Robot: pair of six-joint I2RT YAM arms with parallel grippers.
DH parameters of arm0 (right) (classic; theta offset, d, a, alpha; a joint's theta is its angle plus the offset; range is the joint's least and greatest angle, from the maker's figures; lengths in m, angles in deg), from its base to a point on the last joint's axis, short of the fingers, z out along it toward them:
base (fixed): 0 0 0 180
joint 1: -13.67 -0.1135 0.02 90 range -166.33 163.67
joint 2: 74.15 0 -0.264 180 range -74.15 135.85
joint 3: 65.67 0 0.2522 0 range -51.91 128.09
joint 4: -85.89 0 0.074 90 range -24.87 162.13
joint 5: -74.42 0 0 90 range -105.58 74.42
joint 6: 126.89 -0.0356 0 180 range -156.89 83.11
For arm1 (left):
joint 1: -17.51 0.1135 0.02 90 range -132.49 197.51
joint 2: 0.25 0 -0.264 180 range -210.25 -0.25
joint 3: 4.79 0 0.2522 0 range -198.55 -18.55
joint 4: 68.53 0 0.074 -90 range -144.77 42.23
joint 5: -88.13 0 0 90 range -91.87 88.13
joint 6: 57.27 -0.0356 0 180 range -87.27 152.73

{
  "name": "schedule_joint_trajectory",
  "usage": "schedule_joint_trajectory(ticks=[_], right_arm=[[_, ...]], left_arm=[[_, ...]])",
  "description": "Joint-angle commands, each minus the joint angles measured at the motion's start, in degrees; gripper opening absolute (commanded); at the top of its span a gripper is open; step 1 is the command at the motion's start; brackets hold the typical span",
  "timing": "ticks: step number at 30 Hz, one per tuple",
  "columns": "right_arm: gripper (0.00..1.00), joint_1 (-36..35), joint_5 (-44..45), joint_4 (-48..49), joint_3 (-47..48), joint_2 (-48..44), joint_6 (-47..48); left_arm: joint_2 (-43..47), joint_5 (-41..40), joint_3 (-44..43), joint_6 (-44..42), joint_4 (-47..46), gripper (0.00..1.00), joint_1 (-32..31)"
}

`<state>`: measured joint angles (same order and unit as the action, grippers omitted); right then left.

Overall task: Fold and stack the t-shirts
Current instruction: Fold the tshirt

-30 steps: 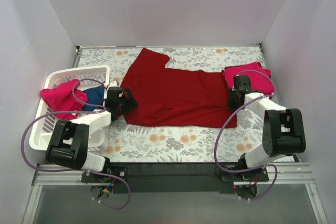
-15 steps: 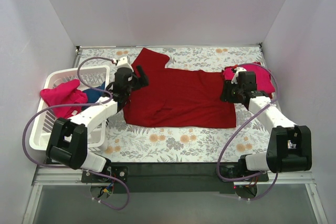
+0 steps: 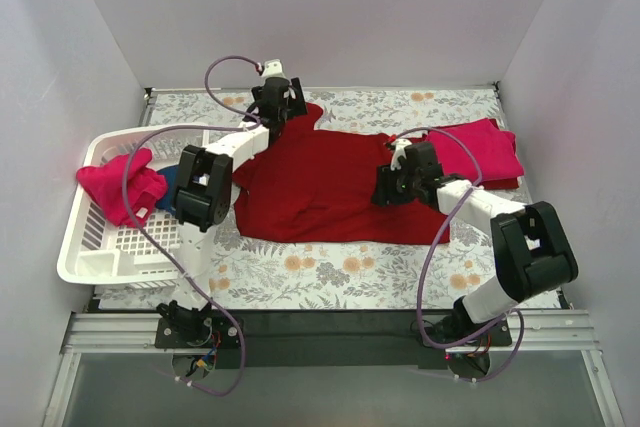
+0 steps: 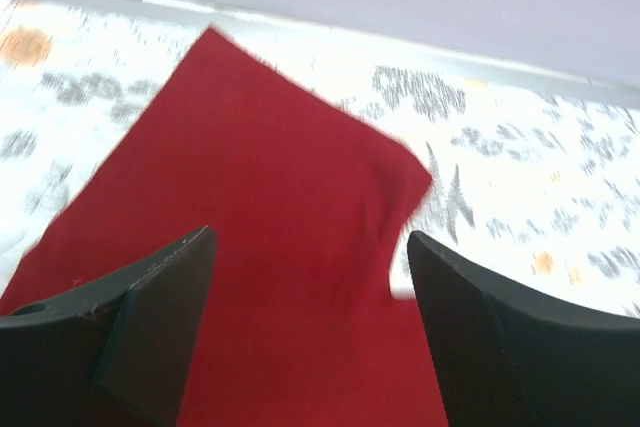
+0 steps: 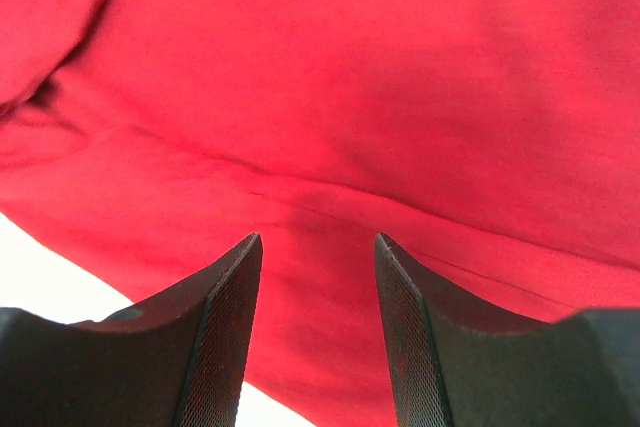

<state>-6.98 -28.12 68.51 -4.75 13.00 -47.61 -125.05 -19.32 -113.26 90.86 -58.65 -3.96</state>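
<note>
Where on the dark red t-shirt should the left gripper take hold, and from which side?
The far sleeve of the dark red t-shirt. It juts out flat from the body, its hem lying free on the table. Probably best to come straight down, from where the open left gripper hangs, one finger on either side of that hem.

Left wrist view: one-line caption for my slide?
Open left gripper poised above a sleeve of the dark red t-shirt spread on the floral table.
</note>
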Motion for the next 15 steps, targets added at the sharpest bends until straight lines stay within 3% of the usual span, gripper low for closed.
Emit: schedule_joint_trajectory(ticks=[1, 9, 13, 15], right_arm=[[0.44, -3.5, -1.3, 5.4, 2.4, 1.3, -1.4], [0.44, -6.2, -2.5, 6.9, 2.9, 5.9, -1.8], [0.44, -7.3, -3.1, 7.6, 2.6, 7.2, -1.8], [0.44, -7.7, -3.6, 7.7, 2.7, 8.5, -1.9]], left_arm=[[-5.6, 0.3, -12.8, -2.6, 2.6, 0.71, 2.1], [-21.3, 1.5, -28.4, -5.9, 1.9, 0.67, 3.7], [-22.4, 2.9, -28.1, -5.4, 2.8, 0.66, 4.2], [-21.2, 3.0, -23.7, -4.3, 2.2, 0.66, 4.2]])
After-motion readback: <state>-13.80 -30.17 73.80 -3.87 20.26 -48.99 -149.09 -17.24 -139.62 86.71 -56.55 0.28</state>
